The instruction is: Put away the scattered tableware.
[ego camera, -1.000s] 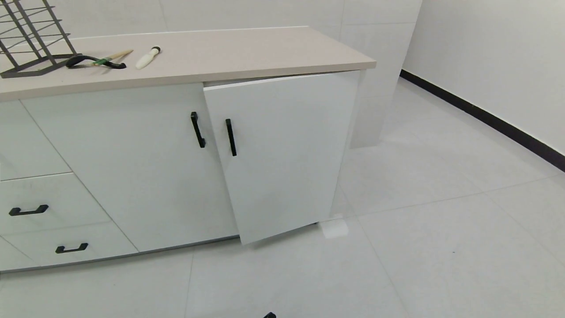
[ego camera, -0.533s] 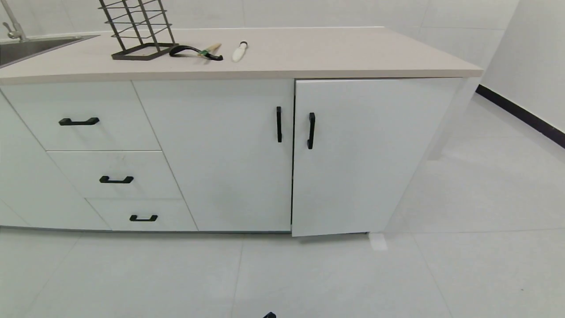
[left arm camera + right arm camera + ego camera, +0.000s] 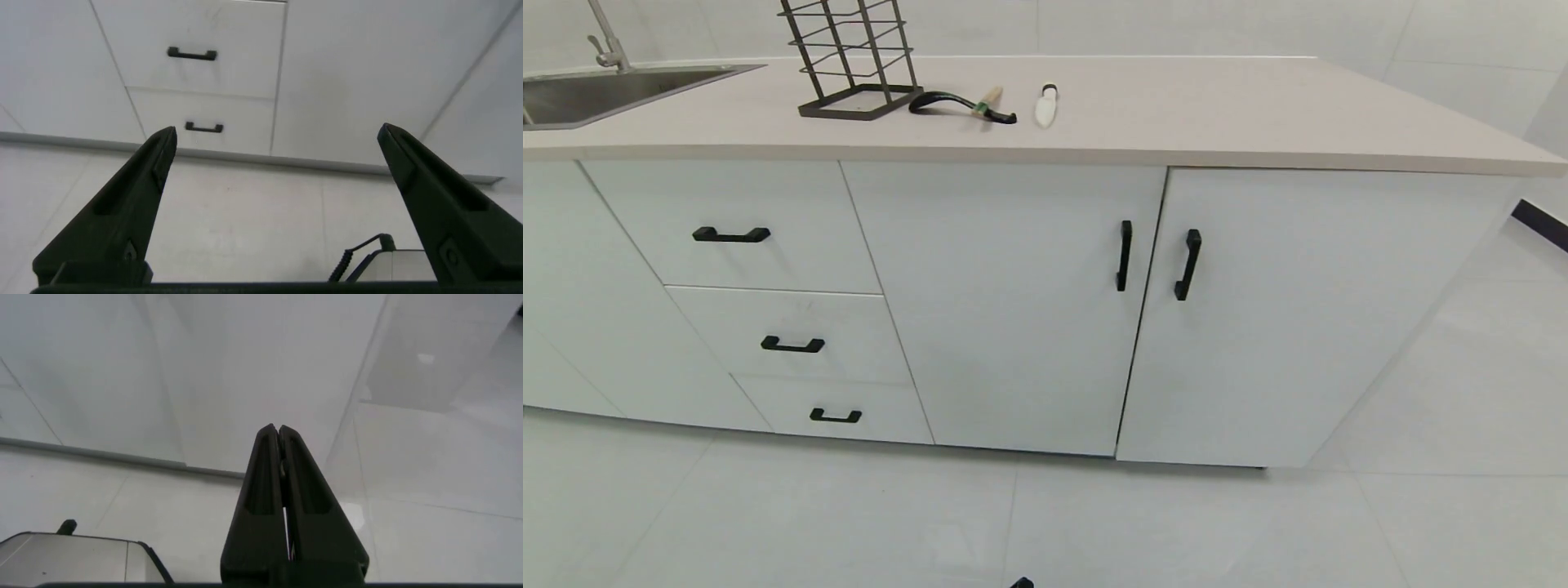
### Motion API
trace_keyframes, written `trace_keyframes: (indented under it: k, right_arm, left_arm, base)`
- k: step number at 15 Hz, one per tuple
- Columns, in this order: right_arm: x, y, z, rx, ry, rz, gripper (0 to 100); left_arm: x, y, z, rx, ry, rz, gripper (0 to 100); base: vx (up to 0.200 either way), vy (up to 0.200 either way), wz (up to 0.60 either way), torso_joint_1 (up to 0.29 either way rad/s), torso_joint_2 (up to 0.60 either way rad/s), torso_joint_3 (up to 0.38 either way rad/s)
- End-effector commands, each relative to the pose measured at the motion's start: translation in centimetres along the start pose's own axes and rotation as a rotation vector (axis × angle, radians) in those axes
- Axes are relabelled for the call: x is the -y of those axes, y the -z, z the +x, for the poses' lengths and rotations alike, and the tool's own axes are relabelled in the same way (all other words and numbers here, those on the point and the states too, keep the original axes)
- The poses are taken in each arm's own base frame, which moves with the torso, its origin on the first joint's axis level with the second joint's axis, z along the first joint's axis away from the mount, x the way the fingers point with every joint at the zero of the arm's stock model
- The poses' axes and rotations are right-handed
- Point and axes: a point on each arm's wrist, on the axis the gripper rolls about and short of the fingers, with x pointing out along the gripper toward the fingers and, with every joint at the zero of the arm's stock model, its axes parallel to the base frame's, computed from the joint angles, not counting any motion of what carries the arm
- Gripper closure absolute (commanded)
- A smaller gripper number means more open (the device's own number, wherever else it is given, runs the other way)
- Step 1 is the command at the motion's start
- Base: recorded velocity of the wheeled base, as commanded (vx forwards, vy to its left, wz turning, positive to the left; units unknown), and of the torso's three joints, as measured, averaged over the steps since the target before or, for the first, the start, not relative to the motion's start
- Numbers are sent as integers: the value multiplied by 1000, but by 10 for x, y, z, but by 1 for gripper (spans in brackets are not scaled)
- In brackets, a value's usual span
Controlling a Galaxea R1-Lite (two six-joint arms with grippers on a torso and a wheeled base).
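a steel sink (image 3: 645,82) with faucet (image 3: 605,39) sits in the beige countertop (image 3: 1258,106) above white cabinet doors (image 3: 1013,310).

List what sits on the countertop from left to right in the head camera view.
sink → wire rack → black curved utensil → white utensil

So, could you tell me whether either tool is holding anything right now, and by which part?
Nothing is held. The black left tool stands open and empty, and the black right tool is shut on nothing.
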Motion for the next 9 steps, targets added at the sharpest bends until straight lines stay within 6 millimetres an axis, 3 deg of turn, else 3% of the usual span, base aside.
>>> trace_keyframes:
  k: [1,3,9]
  right_arm:
    - [0,0,0,-3,-1,0,100]
    - [0,0,0,-3,-1,0,100]
    - [0,0,0,-3,1,1,100]
  left_arm:
    - [0,0,0,-2,0,-1,0]
    - [0,0,0,-2,0,-1,0]
    - [0,0,0,-2,0,1,0]
  base:
    - [200,200,0,-2,2,-2]
    - [200,200,0,5,5,0]
    - [0,200,0,6,3,1]
